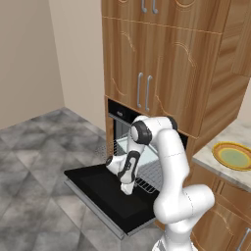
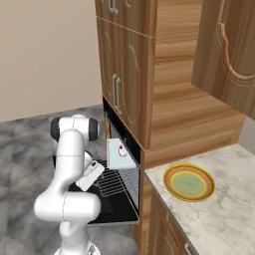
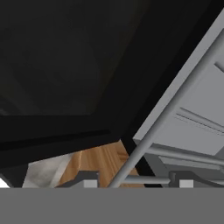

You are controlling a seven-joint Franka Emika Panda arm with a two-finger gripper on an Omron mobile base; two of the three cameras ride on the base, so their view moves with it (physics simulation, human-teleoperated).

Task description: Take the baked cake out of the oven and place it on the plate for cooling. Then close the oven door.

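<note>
The baked cake (image 2: 122, 152), tiny and white with a red topping, sat on a pale tray (image 2: 119, 158) inside the oven (image 2: 115, 149). The tool (image 3: 138, 180) hung above the lowered oven door (image 1: 105, 193), jaws parted around a rack bar (image 3: 175, 103); whether they gripped it I could not tell.

The oven (image 2: 115, 149), black and built into wooden cabinetry, is standing open. The oven door (image 1: 105, 193) is lying dropped flat, its dark glass facing up and its bottom edge hinged at the oven's mouth. A wire rack is sticking partway out over the door. The baked cake (image 2: 122, 151) (tiny, white, with a red dot on top) is sitting on a pale tray inside the oven. The plate (image 2: 189, 183), round with a yellow-orange rim and pale green centre, is resting flat on the counter beside the oven, well apart from the cake.
</note>
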